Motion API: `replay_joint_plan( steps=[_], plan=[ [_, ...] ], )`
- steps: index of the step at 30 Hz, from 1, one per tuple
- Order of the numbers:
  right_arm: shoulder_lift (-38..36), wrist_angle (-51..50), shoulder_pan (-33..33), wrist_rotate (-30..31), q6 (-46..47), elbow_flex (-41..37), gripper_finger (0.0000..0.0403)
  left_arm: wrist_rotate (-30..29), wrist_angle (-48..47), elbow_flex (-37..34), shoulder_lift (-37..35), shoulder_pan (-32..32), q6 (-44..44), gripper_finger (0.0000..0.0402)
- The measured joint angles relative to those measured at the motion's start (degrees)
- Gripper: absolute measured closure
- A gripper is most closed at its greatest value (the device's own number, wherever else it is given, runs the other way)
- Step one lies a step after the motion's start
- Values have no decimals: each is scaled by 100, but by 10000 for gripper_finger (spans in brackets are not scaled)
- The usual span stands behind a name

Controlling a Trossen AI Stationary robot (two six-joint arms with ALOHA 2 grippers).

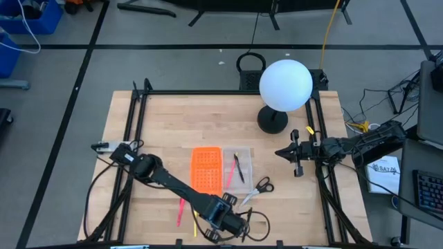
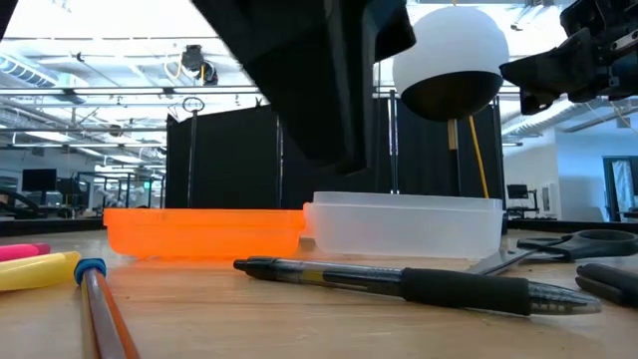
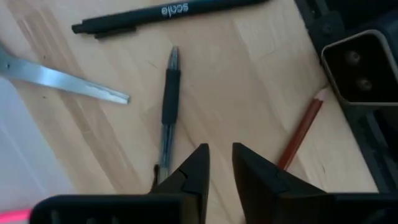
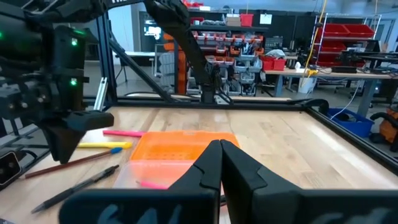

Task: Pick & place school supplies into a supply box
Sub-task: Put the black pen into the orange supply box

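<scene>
The supply box lies open in mid-table: its orange perforated lid is joined to the clear tray, which holds a pink pen and a dark pen. The scissors lie flat just right of the tray. My left gripper hovers low near the table's near edge, narrowly open and touching nothing. Just ahead of it lies a clear pen with a dark grip, with a black pen, a scissor blade and a brown pencil around it. My right gripper waits shut, raised over the table's right side.
A pink pen and a yellow one lie left of the left gripper, near the near edge. A lamp with a white globe stands at the far right. The low camera sits at the near edge beside the pencil. A black frame borders the table.
</scene>
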Motion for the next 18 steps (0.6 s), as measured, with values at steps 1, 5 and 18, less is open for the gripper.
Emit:
replay_joint_plan(
  steps=[1,5,18],
  plan=[
    [0,2,0,-1,4,0,403,-18,-2,-2,1,-9,45,308],
    [0,16,0,0,45,0,403,-368,56,-90,2,-61,399,240],
    [2,32,-1,5,91,-1,403,-627,561,-92,125,15,448,153]
  ],
)
